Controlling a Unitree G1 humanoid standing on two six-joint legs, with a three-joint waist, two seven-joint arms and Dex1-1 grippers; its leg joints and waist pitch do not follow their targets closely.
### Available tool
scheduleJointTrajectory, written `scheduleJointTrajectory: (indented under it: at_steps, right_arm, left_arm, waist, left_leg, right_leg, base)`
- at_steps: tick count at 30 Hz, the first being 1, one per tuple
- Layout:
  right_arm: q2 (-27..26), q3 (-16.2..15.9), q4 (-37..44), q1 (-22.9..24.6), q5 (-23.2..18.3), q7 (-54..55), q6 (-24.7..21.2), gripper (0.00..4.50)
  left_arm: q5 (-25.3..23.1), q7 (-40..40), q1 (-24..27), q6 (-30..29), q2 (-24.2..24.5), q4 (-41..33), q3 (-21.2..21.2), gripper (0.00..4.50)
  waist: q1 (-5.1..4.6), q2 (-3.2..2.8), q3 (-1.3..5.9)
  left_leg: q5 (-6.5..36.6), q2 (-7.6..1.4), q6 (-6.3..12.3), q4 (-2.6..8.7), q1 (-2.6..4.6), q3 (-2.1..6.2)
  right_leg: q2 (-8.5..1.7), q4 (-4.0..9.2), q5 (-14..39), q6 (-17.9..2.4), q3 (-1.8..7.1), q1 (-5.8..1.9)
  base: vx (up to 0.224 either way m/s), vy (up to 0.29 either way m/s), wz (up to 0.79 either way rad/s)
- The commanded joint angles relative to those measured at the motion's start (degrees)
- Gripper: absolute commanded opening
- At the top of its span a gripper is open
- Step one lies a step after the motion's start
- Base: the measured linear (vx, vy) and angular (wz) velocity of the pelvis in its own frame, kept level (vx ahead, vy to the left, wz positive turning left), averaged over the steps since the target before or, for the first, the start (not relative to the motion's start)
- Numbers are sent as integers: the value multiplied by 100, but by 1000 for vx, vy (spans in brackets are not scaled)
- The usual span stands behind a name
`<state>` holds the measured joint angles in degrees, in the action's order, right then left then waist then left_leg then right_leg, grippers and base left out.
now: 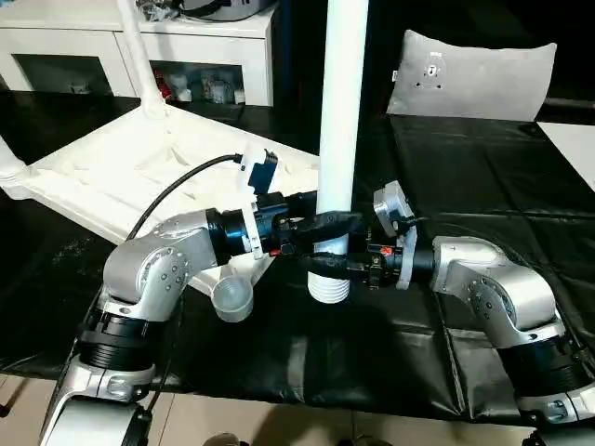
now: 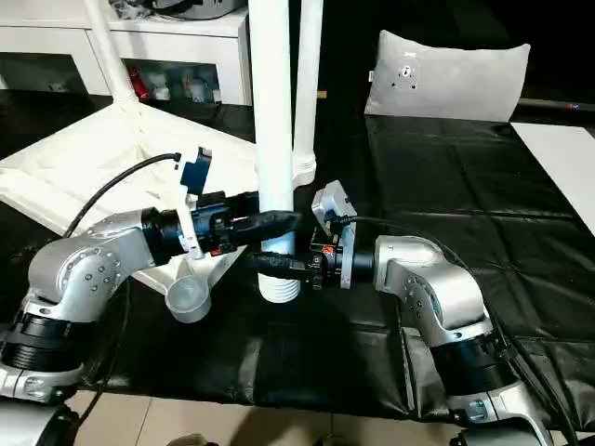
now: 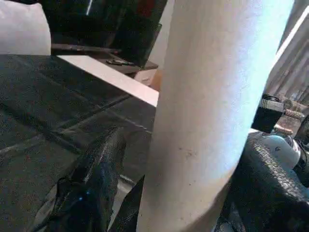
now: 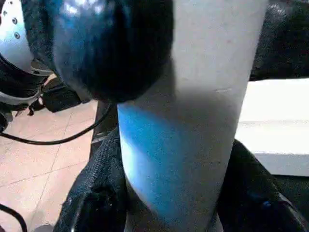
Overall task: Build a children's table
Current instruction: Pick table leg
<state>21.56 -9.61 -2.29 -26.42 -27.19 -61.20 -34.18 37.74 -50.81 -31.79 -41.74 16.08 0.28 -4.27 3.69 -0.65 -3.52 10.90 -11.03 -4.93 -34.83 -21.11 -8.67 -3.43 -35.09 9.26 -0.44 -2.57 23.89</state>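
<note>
An upturned white tabletop (image 1: 121, 172) lies at ten o'clock with some legs already standing in it, while both the left gripper (image 1: 321, 226) and the right gripper (image 1: 325, 263) clasp another upright leg (image 1: 342, 111), threaded end down, not yet fitted

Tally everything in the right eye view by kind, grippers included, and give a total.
table legs: 3
table top: 1
grey cushion: 1
grippers, left gripper and right gripper: 2
Total: 7
</note>
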Motion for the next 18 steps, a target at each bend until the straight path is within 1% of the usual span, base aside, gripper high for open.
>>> scheduleJointTrajectory:
  at_steps: [1, 3, 4, 5, 6, 8, 10, 11, 12, 14, 15, 18]
  right_arm:
    - [23, -16, 179, 25, -12, -23, 89, 193]
    - [23, -17, 181, 30, -4, -12, 93, 193]
    - [23, -19, 164, 25, 14, -2, 107, 193]
    - [23, -19, 164, 25, 14, -2, 107, 193]
    - [17, -25, 134, 19, 60, 37, 139, 193]
    - [9, -29, 106, 14, 100, 74, 170, 193]
    - [-11, -32, 77, 5, 134, 111, 204, 193]
    - [-14, -32, 73, 4, 138, 115, 208, 193]
    - [-24, -33, 62, -2, 150, 128, 223, 193]
    - [-27, -35, 57, -4, 157, 133, 232, 193]
    - [-28, -43, 40, -15, 175, 139, 256, 193]
    - [-30, -49, 21, -27, 193, 145, 279, 193]
  left_arm:
    - [-182, -118, -46, 294, 66, -191, -43, 302]
    - [-290, -141, -38, 316, 157, -233, -135, 302]
    - [-556, -248, -28, 673, 252, -233, -279, 302]
    - [-556, -248, -28, 673, 252, -233, -279, 302]
    - [-948, -386, -26, 1225, 388, -249, -466, 302]
    - [-1199, -410, -59, 1519, 491, -264, -569, 302]
    - [-1594, -411, -141, 1875, 682, -233, -750, 302]
    - [-1661, -421, -150, 1937, 713, -219, -783, 302]
    - [-1895, -462, -178, 2154, 822, -168, -901, 302]
    - [-1927, -482, -175, 2199, 839, -156, -923, 302]
    - [-1966, -511, -156, 2271, 848, -134, -946, 269]
    - [-2031, -542, -145, 2351, 864, -107, -983, 264]
  waist:
    - [32, 89, 410]
    - [24, 88, 410]
    - [29, 82, 410]
    - [16, 85, 409]
    - [25, 89, 407]
    - [18, 86, 415]
    - [18, 85, 411]
    - [14, 75, 416]
    - [13, 78, 410]
    - [12, 77, 414]
    - [10, 73, 415]
    - [15, 79, 419]
  left_leg:
    - [871, -84, 157, 380, -6, -47]
    - [871, -95, 145, 388, -4, -42]
    - [867, -94, 151, 389, -6, -36]
    - [873, -96, 151, 389, -9, -41]
    - [873, -94, 166, 391, -4, -37]
    - [827, -107, 141, 394, -4, -37]
    - [858, -105, 129, 403, -4, -28]
    - [849, -110, 99, 398, 4, -37]
    - [860, -110, 102, 404, -1, -31]
    - [866, -107, 66, 401, 4, -40]
    - [878, -106, 58, 396, 4, -43]
    - [863, -104, 45, 389, 1, -48]
  right_leg:
    - [-322, 472, 2046, -842, 184, -356]
    - [-321, 457, 2055, -806, 187, -353]
    - [-327, 465, 2070, -796, 186, -353]
    - [-320, 460, 2060, -774, 190, -351]
    - [-325, 482, 2093, -757, 189, -344]
    - [-330, 456, 1980, -751, 197, -349]
    - [-327, 456, 1993, -734, 195, -349]
    - [-333, 438, 1929, -772, 200, -345]
    - [-327, 449, 1935, -773, 199, -343]
    - [-333, 431, 1888, -808, 202, -346]
    - [-335, 426, 1852, -852, 202, -348]
    - [-340, 420, 1825, -884, 205, -349]
  base:
    - [0, 0, 0]
    - [0, 0, 0]
    - [0, 0, 0]
    - [0, 0, 0]
    - [0, 0, 0]
    - [0, 0, 0]
    - [0, 0, 0]
    - [0, 0, 0]
    - [0, 0, 0]
    - [0, 0, 0]
    - [0, 0, 0]
    - [0, 0, 0]
